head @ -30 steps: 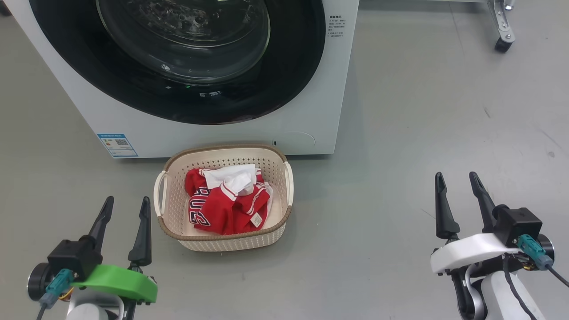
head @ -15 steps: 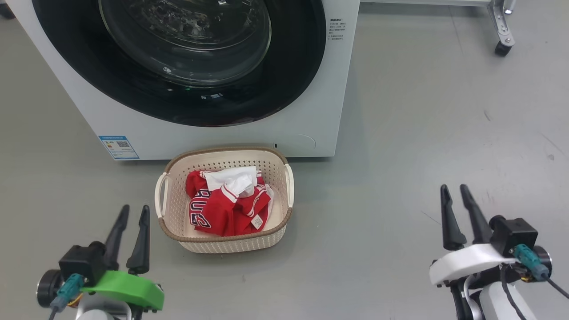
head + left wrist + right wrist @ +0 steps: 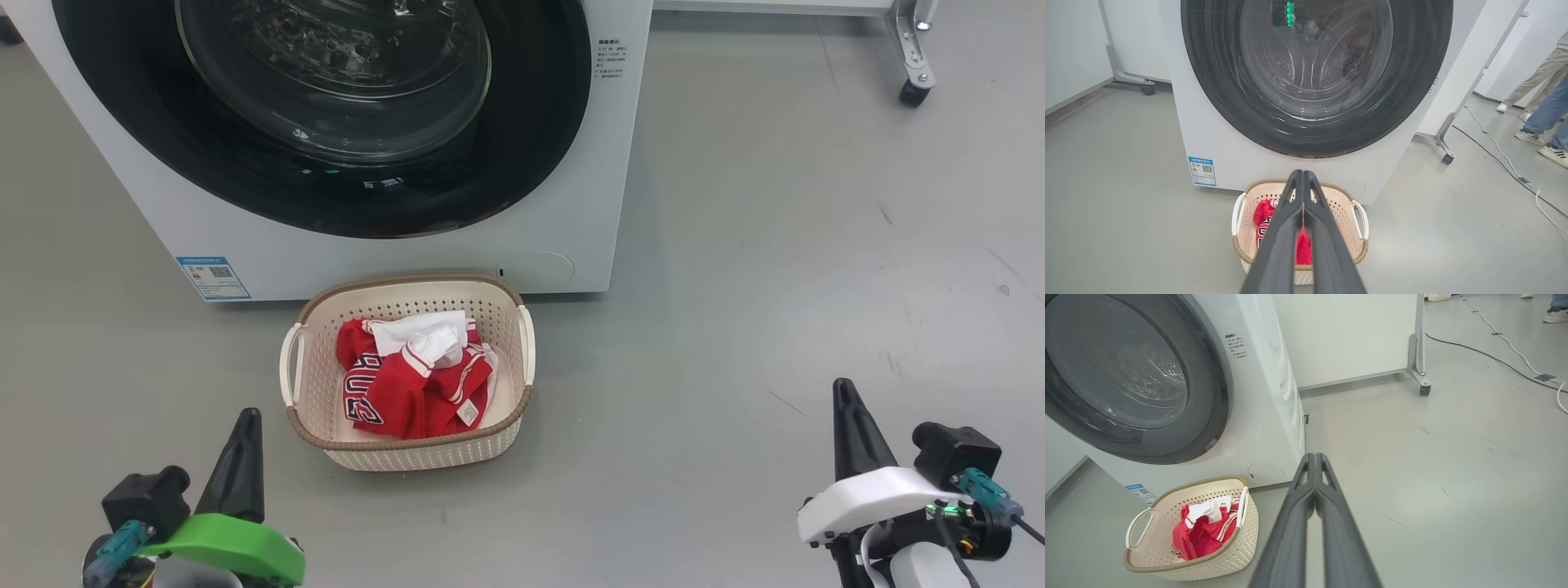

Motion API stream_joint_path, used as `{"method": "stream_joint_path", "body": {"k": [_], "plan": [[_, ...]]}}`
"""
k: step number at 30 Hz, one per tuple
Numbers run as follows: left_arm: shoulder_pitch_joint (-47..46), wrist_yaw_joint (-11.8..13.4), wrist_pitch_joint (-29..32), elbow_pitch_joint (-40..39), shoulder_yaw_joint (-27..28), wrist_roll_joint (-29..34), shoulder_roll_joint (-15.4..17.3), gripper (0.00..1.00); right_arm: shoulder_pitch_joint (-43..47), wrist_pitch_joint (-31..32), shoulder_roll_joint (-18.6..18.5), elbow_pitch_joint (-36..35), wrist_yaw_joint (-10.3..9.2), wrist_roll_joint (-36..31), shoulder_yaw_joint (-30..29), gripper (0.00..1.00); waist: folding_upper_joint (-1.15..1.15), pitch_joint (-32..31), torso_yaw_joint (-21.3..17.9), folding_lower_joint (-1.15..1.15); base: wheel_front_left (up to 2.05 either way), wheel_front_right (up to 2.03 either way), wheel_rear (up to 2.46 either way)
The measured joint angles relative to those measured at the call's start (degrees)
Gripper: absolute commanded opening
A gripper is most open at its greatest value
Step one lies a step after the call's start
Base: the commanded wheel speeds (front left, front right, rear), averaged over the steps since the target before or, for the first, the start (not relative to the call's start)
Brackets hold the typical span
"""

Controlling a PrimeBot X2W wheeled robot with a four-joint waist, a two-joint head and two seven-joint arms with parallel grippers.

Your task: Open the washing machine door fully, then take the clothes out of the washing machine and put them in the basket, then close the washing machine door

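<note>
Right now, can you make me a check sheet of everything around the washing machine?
Surface: grey floor, bare with faint scuffs.
Job's things: washing machine with its door shut; red jerseys in the basket in front of it.
Clutter: nothing seen.
Grippers: left gripper and right gripper both shut, empty, either side of the basket.
Cables: white cable and black cable on the floor to the right.
Surroundings: wheeled white panel; people's legs beyond it.

Red jerseys (image 3: 408,392) lie crumpled in the cream basket (image 3: 424,453) just before the white washing machine (image 3: 555,237), its black-rimmed door (image 3: 531,122) shut.
</note>
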Motion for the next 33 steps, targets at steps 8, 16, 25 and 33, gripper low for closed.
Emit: {"method": "stream_joint_path", "body": {"k": [8,16,25,33], "plan": [[-0.01,0.0,1.94,-0.11,0.66,-7.3,0.0,0.0,-0.02,1.91,0.04,0.15,0.53,7.2,-0.94,0.0,0.0,-0.42,-0.49,0.0,0.0,0.0,0.0],[-0.01,0.0,3.53,-0.36,1.35,-12.48,0.0,0.0,-0.07,3.52,0.13,0.15,1.12,12.73,-2.03,0.0,0.0,-0.79,-0.94,0.0,0.0,0.0,0.0],[-0.01,0.0,5.49,-1.03,1.99,-19.34,-0.01,0.0,-0.15,5.55,0.23,0.12,2.04,19.4,-3.42,0.0,0.0,-1.22,-1.45,0.0,0.0,0.0,0.0],[-0.01,0.0,7.31,-1.4,2.98,-25.48,-0.02,0.0,-0.34,7.37,0.25,0.04,2.54,25.27,-4.37,0.0,0.0,-1.58,-1.9,0.0,0.0,0.0,0.0]]}}
